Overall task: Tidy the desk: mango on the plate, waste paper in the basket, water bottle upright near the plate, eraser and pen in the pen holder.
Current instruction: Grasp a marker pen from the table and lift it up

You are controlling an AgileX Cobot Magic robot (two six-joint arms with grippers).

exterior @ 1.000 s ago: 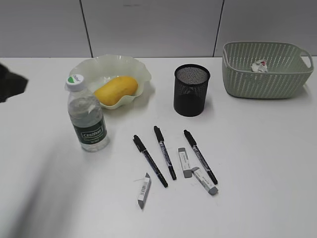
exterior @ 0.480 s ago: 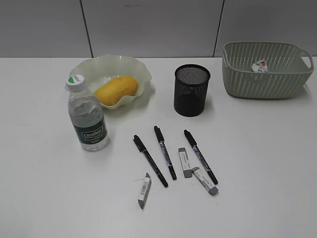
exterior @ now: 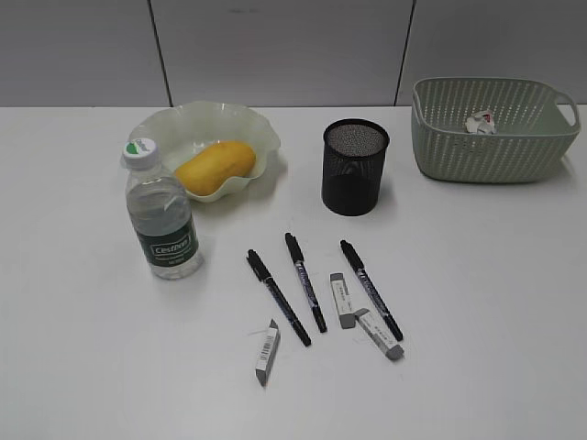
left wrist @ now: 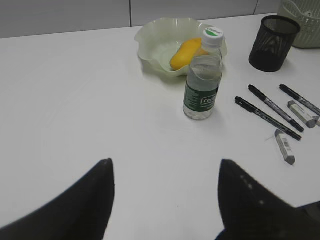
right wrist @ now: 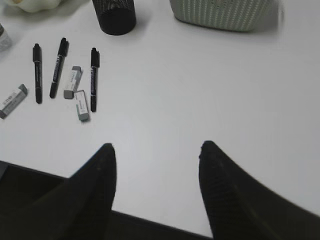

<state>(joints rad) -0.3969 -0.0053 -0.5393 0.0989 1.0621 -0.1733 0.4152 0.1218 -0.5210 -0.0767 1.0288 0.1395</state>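
Note:
The yellow mango (exterior: 215, 167) lies in the wavy green plate (exterior: 252, 124). The water bottle (exterior: 162, 216) stands upright just in front of the plate. The waste paper (exterior: 480, 122) lies in the green basket (exterior: 486, 151). The black mesh pen holder (exterior: 354, 167) stands mid-table. Three black pens (exterior: 300, 280) and three grey erasers (exterior: 342, 300) lie on the white desk (exterior: 477, 275) in front of it. My left gripper (left wrist: 165, 162) is open and empty over bare desk, short of the bottle (left wrist: 202, 85). My right gripper (right wrist: 156, 146) is open and empty near the desk's front edge, right of the pens (right wrist: 93, 78).
A grey panelled wall (exterior: 275, 50) runs behind the desk. The desk's dark front edge (right wrist: 45, 175) shows in the right wrist view. Neither arm shows in the exterior view.
A dark part of the left arm at the exterior view's left edge a second ago has drawn out of view. The objects have not moved.

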